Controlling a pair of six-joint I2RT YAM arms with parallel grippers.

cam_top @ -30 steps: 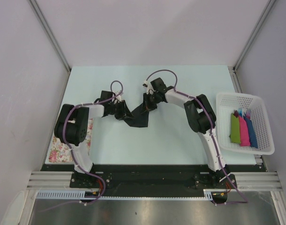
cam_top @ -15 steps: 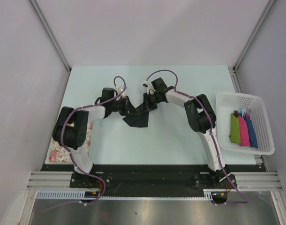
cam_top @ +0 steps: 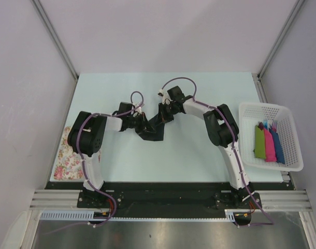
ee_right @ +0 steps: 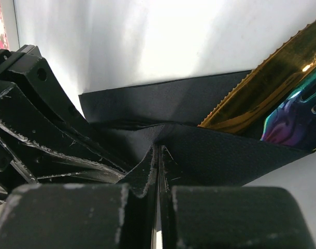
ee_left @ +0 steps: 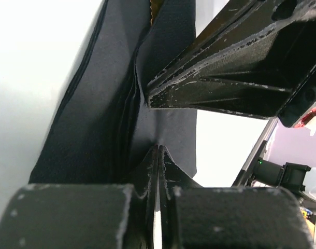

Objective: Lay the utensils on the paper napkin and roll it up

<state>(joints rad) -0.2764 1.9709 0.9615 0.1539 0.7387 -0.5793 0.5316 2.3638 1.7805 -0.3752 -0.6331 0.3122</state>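
Note:
The black paper napkin (cam_top: 154,133) lies folded mid-table, with both grippers at its upper part. My left gripper (cam_top: 143,123) is shut, pinching a fold of the napkin (ee_left: 90,135) between its fingertips (ee_left: 159,149). My right gripper (cam_top: 161,118) is shut too, on a raised fold of the napkin (ee_right: 230,155) close to the left one (ee_right: 158,149). Of the utensils, a golden serrated knife (ee_right: 261,96) and an iridescent piece (ee_right: 293,118) poke out from under the napkin's fold in the right wrist view. The rest of them is hidden.
A white basket (cam_top: 267,106) stands at the right edge, holding green, pink and blue bundles (cam_top: 268,143) with fork tips. A floral cloth (cam_top: 62,165) lies at the left edge beside the left arm's base.
My left gripper has moved right onto the napkin and shut on it. The napkin's left part has been pushed in, so it looks narrower. The right gripper has held still.

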